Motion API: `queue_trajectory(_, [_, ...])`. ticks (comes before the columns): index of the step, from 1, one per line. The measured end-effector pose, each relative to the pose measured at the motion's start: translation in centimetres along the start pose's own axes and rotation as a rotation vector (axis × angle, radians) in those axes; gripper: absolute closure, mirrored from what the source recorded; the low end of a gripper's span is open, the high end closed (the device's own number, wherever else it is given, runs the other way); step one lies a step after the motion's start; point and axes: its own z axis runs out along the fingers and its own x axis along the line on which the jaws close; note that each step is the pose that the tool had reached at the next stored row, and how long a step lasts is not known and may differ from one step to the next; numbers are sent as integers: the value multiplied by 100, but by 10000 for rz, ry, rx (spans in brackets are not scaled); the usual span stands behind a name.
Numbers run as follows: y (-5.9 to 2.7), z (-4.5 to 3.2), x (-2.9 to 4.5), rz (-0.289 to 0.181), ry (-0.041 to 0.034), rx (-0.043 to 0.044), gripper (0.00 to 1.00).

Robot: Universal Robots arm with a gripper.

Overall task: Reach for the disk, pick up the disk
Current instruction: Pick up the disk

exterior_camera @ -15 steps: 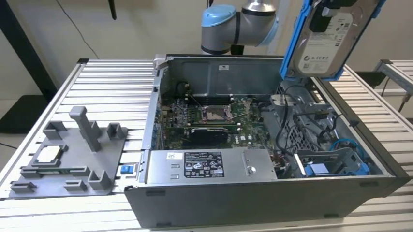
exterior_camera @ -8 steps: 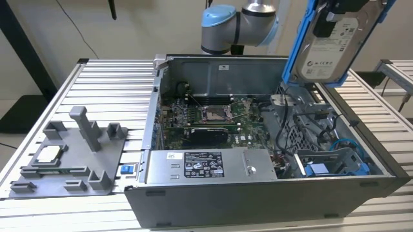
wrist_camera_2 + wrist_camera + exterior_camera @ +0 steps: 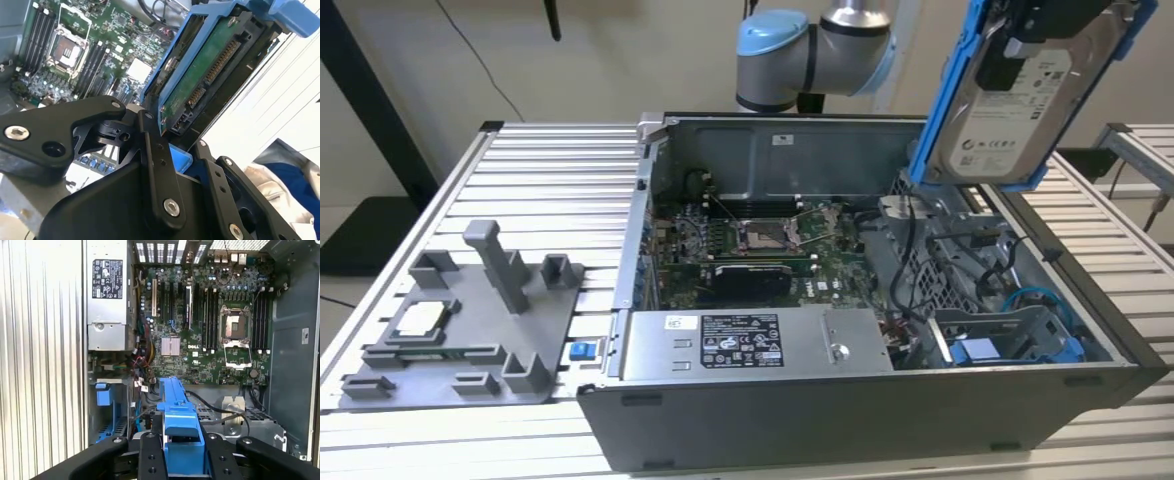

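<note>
Gripper clamped on the disk; in both wrist views the black fingers press on either side of the disk's blue frame, one each side; in the second wrist view the disk's underside shows a green circuit board and a connector row inside the frame.

Exterior view: disk held aloft, tilted, label side facing the camera, well above the open computer case and over its far corner toward the exterior view's right; not touching the case; arm's blue-capped joint visible behind the case's back wall.

Directly under the gripper in the first wrist view: drive bay with loose cables; a blue plastic bracket just beside it; motherboard beyond, with processor socket and memory slots flanking it; power supply with a printed label along one side of the case.

Exterior view, outward: case lies on its side, open, on a ribbed metal table; grey fixture plate with upright posts on the table toward the exterior view's left, apart from the case; a small square silver chip seated on that plate.
</note>
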Motion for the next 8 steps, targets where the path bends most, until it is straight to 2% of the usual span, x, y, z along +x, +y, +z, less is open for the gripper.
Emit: queue_trajectory(8, [-4, 35, 216, 0, 1, 0, 100])
